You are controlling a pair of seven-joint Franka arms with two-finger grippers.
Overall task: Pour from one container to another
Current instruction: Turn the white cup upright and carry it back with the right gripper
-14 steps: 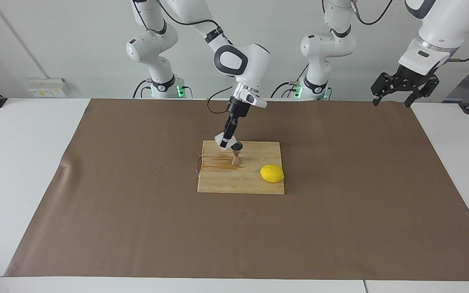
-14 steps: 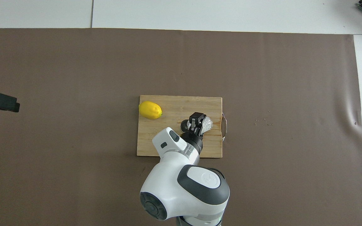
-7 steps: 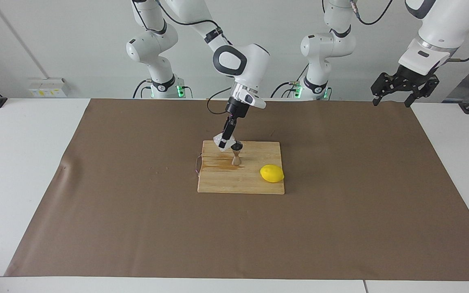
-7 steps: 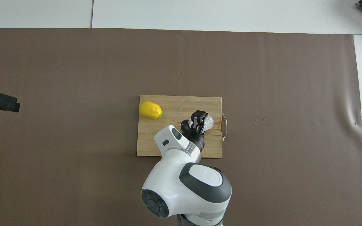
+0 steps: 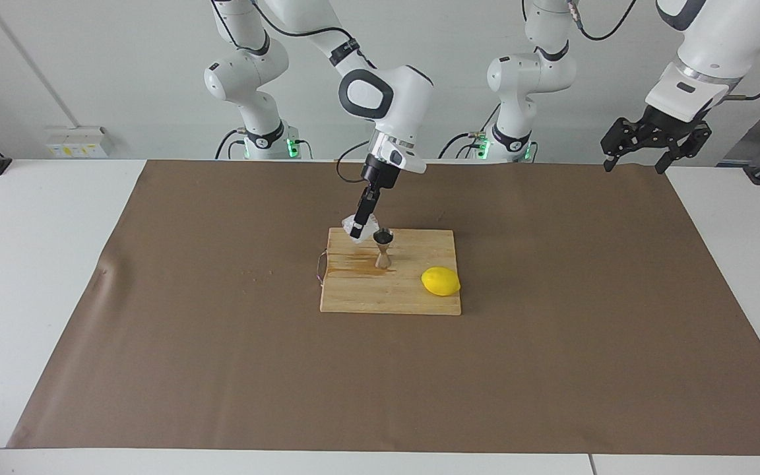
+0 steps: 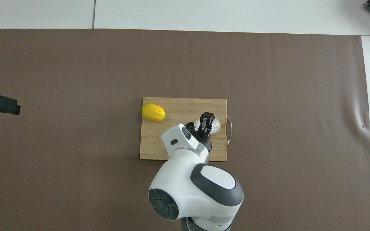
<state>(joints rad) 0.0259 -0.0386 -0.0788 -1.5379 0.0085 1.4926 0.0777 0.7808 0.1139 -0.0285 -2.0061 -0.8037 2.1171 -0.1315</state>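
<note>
- I'm gripping the white crinkly cup (image 5: pixel 361 231) in my right gripper (image 5: pixel 359 229), fingers pinched on its ridged wall so it stays put while tipped.
- I'm holding the cup up in the air, just beside the top rim of the steel jigger (image 5: pixel 383 249), toward the right arm's end of the table; it looks tilted with its mouth leaning at the jigger, so I judge this to be the pouring step.
- The jigger is standing upright on the wooden cutting board (image 5: pixel 413 300), so the board is catching any spill; a darker wet-looking streak is lying on the board beside the jigger's foot.
- A lemon (image 5: pixel 441 281) is sitting on the same board, farther from the robots than the jigger and toward the left arm's end, apart from it.
- My right arm is reaching down from above, wrist angled, fingers pointing down and slanted; in the overhead view my gripper (image 6: pixel 206 120) is covering most of the cup (image 6: pixel 215 125).
- My left gripper (image 5: pixel 654 142) is waiting, raised well away from the jigger at the left arm's end of the table, fingers spread and holding nothing.
</note>
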